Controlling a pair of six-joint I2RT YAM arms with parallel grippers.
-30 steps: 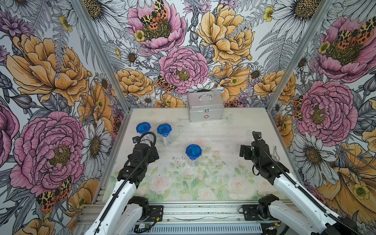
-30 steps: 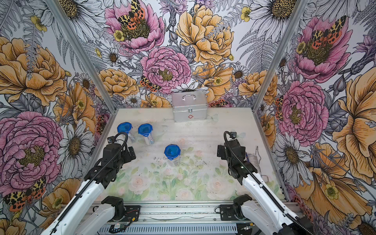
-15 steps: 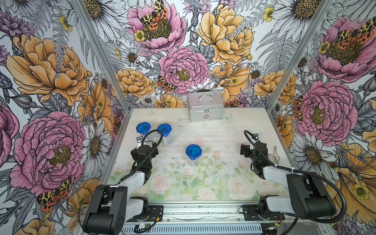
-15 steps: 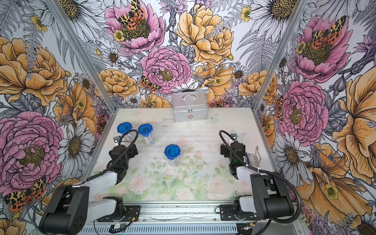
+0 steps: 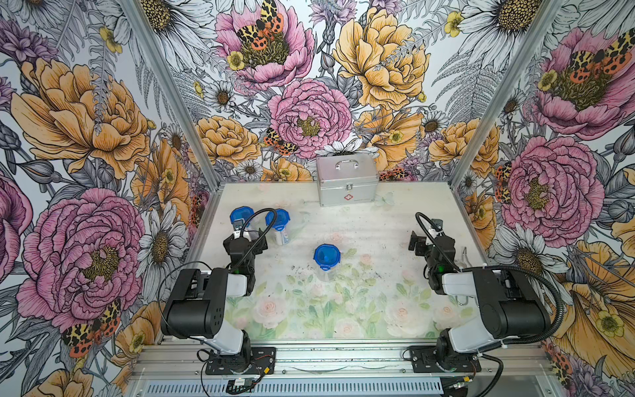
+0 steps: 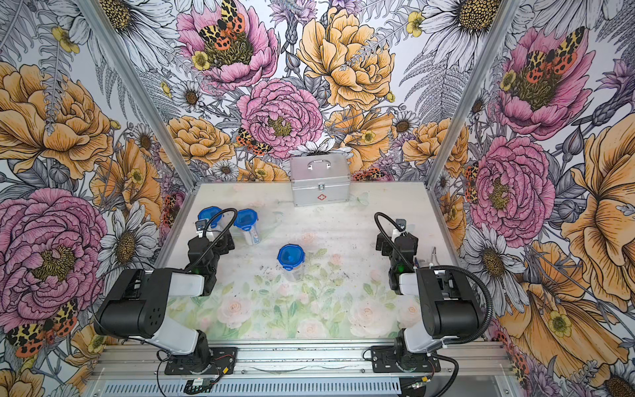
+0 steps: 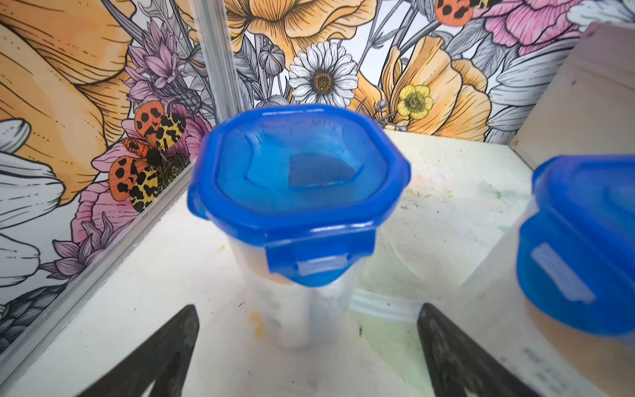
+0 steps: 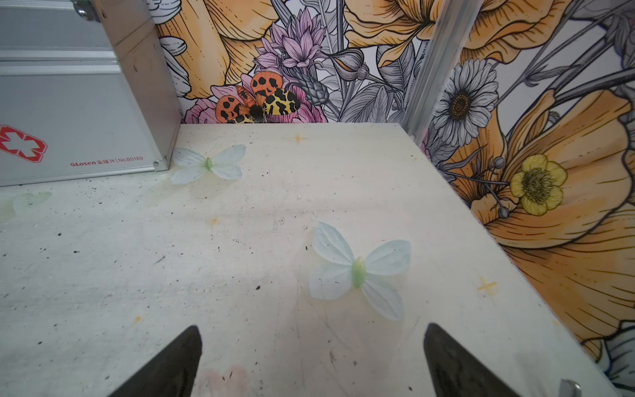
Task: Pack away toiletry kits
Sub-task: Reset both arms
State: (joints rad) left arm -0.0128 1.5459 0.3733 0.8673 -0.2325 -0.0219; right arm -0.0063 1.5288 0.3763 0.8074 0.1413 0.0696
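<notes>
Well, you have three kits on the table (image 5: 395, 220), each sealed in a clear cup under a blue clip-tab lid. Two stand side by side at about 10 o'clock, the corner cup (image 5: 242, 217) and its neighbour (image 5: 280, 228), and a third cup (image 5: 327, 258) stands near the middle. The silver case (image 5: 347, 178) sits shut at 12 o'clock against the back wall.

Expect each cup to be light, with a smooth, thin wall that may flex and slip under a hard squeeze. It is tall and tapers to a narrow foot, so a sideways nudge could tip it. The lid overhangs the body. I would grip the wall just under that rim, so the overhang acts as a stop, and stay off the clip tabs.

Your left gripper (image 7: 307, 309) is spread as wide as it goes and holds nothing. In the left wrist view the corner cup (image 7: 299, 192) stands centred just ahead of the fingertips (image 7: 178, 330), and no contact is visible. Your right gripper (image 8: 312, 328), at about 3 o'clock, is equally wide and empty, over bare table with no kit in front of it.
</notes>
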